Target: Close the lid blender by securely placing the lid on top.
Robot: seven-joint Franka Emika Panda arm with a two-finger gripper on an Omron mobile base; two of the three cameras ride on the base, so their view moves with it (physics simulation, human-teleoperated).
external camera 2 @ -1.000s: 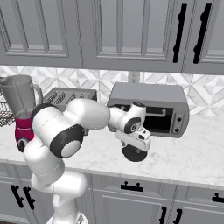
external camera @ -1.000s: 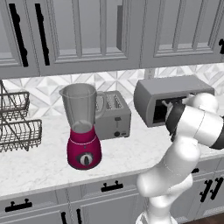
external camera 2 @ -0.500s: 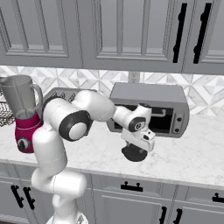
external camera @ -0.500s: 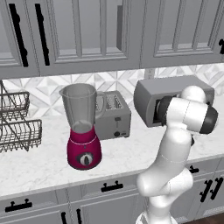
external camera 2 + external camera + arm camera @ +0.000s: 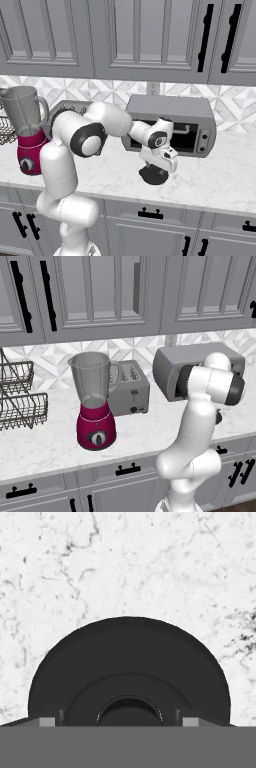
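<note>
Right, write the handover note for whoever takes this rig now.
Hand: low over the lid, straddling its knob; whether it grips cannot be told.
Lid: flat on the counter, in front of the microwave.
Blender: far to the arm's left beside the toaster, jar open.
Done: hand brought to the lid.
Left: grasp, lift, carry over, seat it on the jar.

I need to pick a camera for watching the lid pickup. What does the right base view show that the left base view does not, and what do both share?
The right base view shows the gripper low over the black lid, which lies on the marble counter in front of the microwave. The left base view shows the wire rack and the toaster from the front. Both show the blender with its jar mouth open, the microwave and the cabinets.
</note>
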